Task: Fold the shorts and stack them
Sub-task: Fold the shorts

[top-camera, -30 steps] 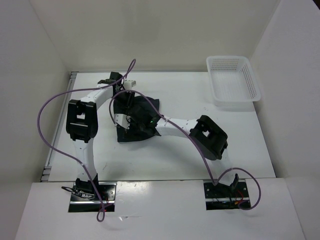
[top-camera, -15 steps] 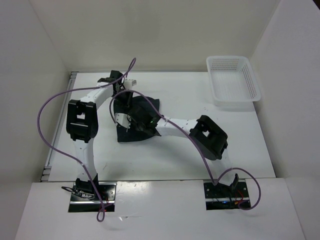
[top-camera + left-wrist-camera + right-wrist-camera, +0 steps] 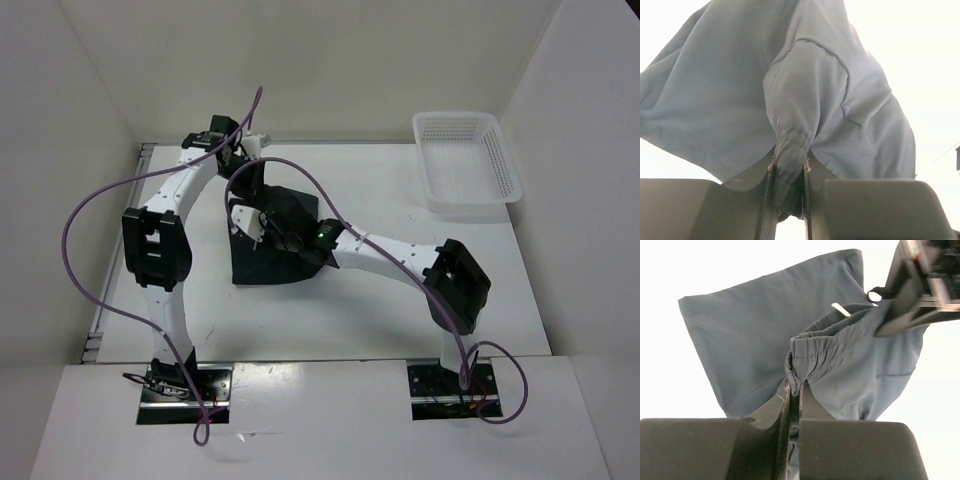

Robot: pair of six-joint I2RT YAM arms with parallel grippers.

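- Finding no readable text, label, brand, number or sign in any view.
- Showing only plain, unprinted cloth on the shorts [image 3: 755, 325], both ahead of and between the fingers [image 3: 855, 450] of the right gripper [image 3: 795, 392].

Overhead view was bright and evenly lit from above; the table [image 3: 330, 320] carried only faint, soft-edged shadows. Both my wrist views were blown out to white behind the shorts [image 3: 715, 100], which read washed-out grey-blue. My near fingers [image 3: 855, 450] appeared dark and slightly out of focus.
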